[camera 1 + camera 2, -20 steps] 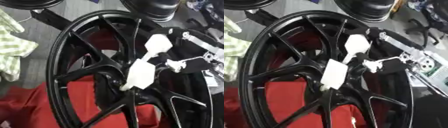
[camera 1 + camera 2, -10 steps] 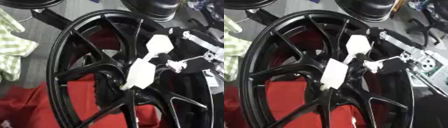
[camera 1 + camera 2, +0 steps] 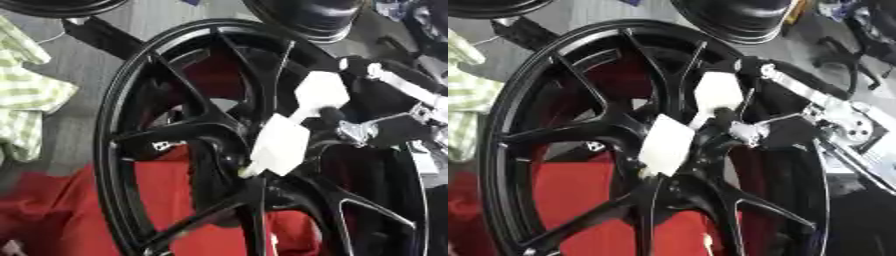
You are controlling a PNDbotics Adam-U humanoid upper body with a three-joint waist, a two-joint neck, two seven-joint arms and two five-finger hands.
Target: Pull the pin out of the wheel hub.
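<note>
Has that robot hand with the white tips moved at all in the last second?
Yes. The right hand has shifted slightly against the black wheel's centre and spokes, its white-tipped fingers reaching the hub.

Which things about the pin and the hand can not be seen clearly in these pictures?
- The pin: no view shows it; the right hand, with its white pads, covers the hub.
- The fingers' grip: blurred dark parts in both views.
- The wheel: its lower rim is cut off by the bottom edge.
- The left hand: outside both views.
</note>
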